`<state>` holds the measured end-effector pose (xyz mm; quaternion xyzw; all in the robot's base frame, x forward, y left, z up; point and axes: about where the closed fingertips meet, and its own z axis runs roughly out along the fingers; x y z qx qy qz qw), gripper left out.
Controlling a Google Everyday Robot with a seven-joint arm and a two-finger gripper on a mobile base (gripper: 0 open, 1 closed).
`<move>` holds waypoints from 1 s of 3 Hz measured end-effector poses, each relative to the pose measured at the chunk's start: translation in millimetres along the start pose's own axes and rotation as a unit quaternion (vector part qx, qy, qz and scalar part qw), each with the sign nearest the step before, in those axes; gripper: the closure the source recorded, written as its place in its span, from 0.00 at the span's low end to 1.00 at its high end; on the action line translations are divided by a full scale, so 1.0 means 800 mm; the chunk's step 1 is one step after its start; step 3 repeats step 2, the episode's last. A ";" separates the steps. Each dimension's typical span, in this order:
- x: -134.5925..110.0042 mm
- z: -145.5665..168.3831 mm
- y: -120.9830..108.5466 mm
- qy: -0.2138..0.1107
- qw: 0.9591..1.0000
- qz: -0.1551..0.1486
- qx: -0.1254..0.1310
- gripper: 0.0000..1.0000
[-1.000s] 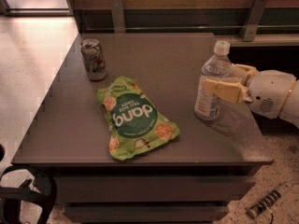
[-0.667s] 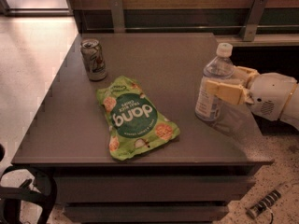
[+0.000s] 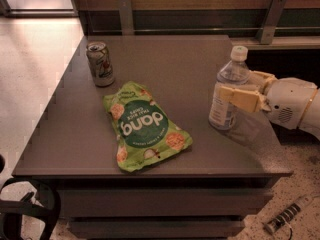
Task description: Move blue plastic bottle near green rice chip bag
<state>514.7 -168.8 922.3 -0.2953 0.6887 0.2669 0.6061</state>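
The blue plastic bottle [image 3: 223,115], clear with a white cap, stands upright on the right side of the grey table [image 3: 175,59]. My gripper [image 3: 235,90] reaches in from the right and is opening around the bottle's middle, one tan finger [image 3: 242,98] across its front. The green rice chip bag [image 3: 145,126] lies flat in the middle of the table, well to the left of the bottle.
A silver soda can [image 3: 100,64] stands at the back left of the table. A railing with metal posts [image 3: 270,19] runs behind the table. A dark chair part [image 3: 30,209] sits at the lower left, and a power strip [image 3: 285,216] lies on the floor at the lower right.
The gripper and the bottle have shifted very slightly to the right. The bag and the can have not moved.
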 end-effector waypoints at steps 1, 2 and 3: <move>-0.001 0.003 0.003 0.000 1.000 -0.001 -0.003 0.28; -0.002 0.005 0.004 0.000 1.000 -0.002 -0.004 0.05; -0.002 0.005 0.004 0.000 1.000 -0.002 -0.004 0.05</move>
